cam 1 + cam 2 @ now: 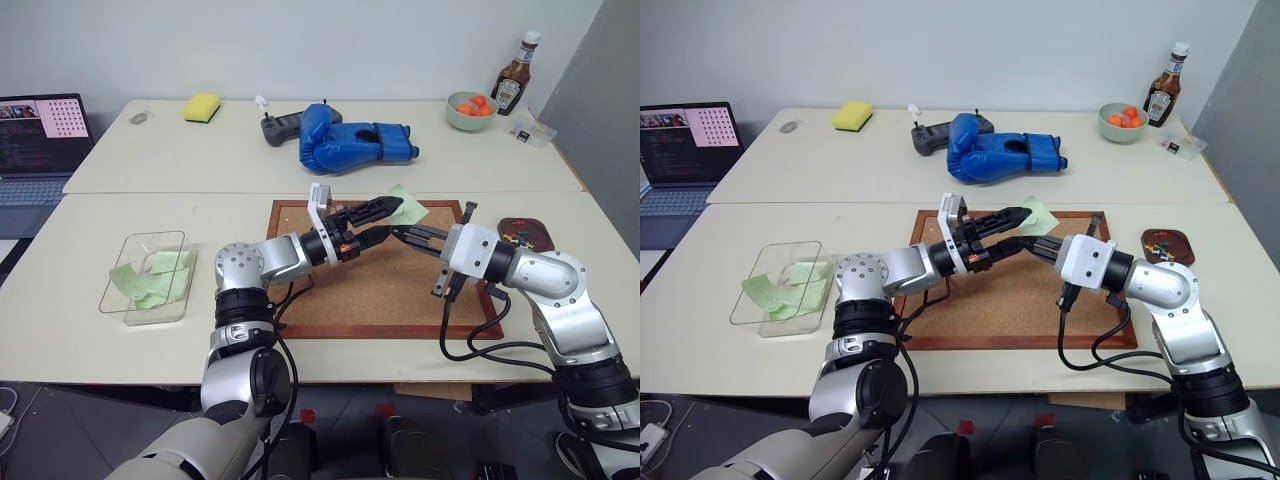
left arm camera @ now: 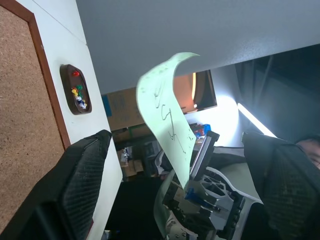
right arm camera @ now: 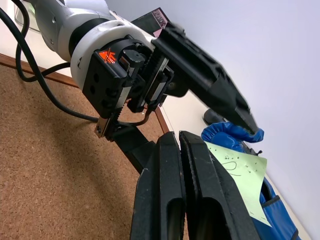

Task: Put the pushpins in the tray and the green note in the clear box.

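The green note (image 1: 408,205) stands up above the corkboard (image 1: 380,290), and my right gripper (image 1: 398,228) is shut on its lower edge. In the right wrist view the note (image 3: 242,172) sticks out beside that gripper's (image 3: 178,137) closed fingers. My left gripper (image 1: 392,217) is open, with one finger on each side of the note (image 2: 167,115) and not touching it. The dark brown tray (image 1: 527,232) lies right of the corkboard with several pushpins (image 2: 77,92) in it. The clear box (image 1: 155,235) sits at the left with crumpled green papers inside.
On the far table lie a blue boxing glove (image 1: 355,143), a black controller (image 1: 280,127) and a yellow sponge (image 1: 202,107). A bowl of orange fruit (image 1: 472,110) and a sauce bottle (image 1: 516,75) stand there too. A laptop (image 1: 35,140) is far left.
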You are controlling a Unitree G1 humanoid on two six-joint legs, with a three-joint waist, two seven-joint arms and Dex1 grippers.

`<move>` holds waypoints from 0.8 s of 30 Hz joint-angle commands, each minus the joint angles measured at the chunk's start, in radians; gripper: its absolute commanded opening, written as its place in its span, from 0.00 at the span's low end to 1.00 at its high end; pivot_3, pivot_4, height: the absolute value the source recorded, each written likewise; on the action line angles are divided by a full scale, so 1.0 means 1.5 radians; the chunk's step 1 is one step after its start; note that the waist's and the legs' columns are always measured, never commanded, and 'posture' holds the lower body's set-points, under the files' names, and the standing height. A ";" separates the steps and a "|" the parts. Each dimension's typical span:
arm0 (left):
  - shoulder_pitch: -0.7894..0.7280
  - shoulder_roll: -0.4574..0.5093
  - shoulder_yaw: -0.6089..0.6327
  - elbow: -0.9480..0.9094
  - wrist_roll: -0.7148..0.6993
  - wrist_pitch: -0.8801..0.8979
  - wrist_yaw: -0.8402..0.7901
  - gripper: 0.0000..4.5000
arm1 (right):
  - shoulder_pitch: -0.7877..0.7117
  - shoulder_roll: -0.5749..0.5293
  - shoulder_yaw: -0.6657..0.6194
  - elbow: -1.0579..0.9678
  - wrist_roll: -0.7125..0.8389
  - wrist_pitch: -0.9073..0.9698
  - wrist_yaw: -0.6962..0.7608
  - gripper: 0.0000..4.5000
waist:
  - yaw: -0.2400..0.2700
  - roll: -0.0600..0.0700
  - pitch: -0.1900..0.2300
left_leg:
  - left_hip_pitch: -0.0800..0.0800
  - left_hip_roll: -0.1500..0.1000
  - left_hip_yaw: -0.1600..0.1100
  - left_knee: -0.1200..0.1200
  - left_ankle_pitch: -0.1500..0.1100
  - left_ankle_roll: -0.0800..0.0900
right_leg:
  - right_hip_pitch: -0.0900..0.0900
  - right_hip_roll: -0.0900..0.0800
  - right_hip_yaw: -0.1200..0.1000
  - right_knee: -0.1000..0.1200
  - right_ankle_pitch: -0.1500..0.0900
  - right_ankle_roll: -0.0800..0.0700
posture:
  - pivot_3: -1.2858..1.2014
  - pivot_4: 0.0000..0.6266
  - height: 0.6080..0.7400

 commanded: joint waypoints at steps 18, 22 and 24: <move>0.010 0.011 -0.033 -0.029 -0.024 -0.012 -0.040 0.02 | -0.016 0.005 0.003 -0.050 0.026 0.008 0.002 0.00 | 0.000 0.000 0.000 | 0.000 0.000 0.000 0.000 0.000 0.000 | 0.000 0.000 0.000 0.000 0.000 0.000 | 0.52 0.24 1.00; 0.019 0.020 -0.062 -0.039 -0.009 -0.023 -0.054 0.02 | -0.017 0.012 -0.005 -0.063 0.047 0.047 -0.007 0.00 | 0.000 0.000 0.000 | 0.000 0.000 0.000 0.000 0.000 0.000 | 0.000 0.000 0.000 0.000 0.000 0.000 | 0.52 0.24 1.00; 0.024 0.025 -0.074 -0.038 -0.003 -0.032 -0.060 0.02 | -0.016 0.018 -0.013 -0.079 0.070 0.089 -0.012 0.00 | 0.000 0.000 0.000 | 0.000 0.000 0.000 0.000 0.000 0.000 | 0.000 0.000 0.000 0.000 0.000 0.000 | 0.52 0.24 1.00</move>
